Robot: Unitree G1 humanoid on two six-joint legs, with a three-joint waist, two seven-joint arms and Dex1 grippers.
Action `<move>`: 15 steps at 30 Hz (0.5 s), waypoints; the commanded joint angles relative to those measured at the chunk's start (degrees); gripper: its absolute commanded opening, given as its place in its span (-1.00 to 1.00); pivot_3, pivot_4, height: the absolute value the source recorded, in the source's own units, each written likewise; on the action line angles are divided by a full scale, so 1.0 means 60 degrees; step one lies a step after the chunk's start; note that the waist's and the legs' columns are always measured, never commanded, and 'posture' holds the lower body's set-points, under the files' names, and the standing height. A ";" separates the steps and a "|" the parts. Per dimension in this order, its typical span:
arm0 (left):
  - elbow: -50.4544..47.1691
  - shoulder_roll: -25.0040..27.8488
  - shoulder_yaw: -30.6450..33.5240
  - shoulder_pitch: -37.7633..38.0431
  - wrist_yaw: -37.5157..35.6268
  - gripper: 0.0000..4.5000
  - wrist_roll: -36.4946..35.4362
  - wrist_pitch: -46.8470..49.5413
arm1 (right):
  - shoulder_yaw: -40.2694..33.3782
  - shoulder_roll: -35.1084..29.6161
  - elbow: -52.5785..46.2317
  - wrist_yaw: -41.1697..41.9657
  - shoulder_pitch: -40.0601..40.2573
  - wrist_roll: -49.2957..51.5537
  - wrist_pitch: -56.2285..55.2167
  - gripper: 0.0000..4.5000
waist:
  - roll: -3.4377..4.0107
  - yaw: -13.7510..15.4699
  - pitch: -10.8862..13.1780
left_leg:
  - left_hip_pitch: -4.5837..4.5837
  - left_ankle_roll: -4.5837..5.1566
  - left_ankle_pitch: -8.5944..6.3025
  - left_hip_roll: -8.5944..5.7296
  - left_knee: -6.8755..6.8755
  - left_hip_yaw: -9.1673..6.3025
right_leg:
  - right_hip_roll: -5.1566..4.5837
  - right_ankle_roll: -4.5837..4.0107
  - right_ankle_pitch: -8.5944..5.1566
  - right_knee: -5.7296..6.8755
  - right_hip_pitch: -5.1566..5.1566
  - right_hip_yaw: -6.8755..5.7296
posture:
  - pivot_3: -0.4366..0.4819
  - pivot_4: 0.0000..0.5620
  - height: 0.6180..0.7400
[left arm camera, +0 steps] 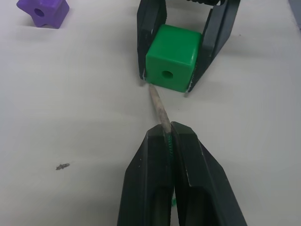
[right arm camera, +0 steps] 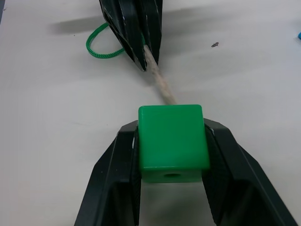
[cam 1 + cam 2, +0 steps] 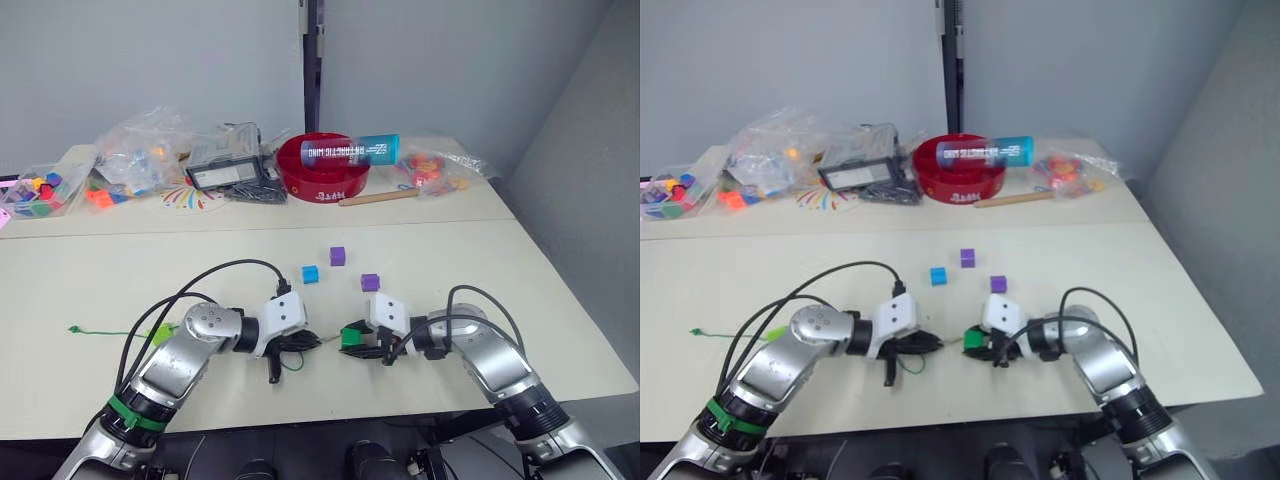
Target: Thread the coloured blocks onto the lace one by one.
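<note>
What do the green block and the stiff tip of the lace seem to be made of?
The green block looks like moulded plastic: smooth, slightly glossy faces, rounded edges and a clean round hole. The lace tip looks like a pale, matte, rough-surfaced stiffened cord, possibly wrapped or glued; the green string behind it appears braided.

**Robot test bench in a plain lab room**

Two pale benches stand one behind the other against bare grey partition walls. Along the far edge lie clear bags of bright plastic pieces, a red bowl and a blue-capped tube: a testing room's clutter, not a home's.
</note>
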 commanded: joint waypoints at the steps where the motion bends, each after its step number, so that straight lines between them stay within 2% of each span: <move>1: -0.0457 0.0092 0.0185 0.0112 -0.0034 -1.00 -0.0272 0.0109 | 0.0011 -0.0285 0.0169 0.0140 0.0190 -0.0036 -0.0038 -0.47 | 0.0000 0.0017 0.0000 | -0.0001 0.0000 0.0000 0.0000 0.0000 0.0000 | 0.0000 0.0001 0.0000 -0.0001 0.0000 0.0000 | -0.05 -0.47 0.85; 15: -0.0500 -0.0117 0.0388 0.0503 0.0284 -1.00 -0.0656 0.0022 | 0.0103 -0.0662 -0.0308 0.0654 0.0504 0.0442 0.0054 -0.47 | 0.0000 0.0217 0.0000 | -0.0005 0.0000 0.0000 -0.0007 0.0000 0.0003 | -0.0009 0.0004 -0.0002 -0.0014 0.0003 -0.0003 | -0.05 -0.47 0.85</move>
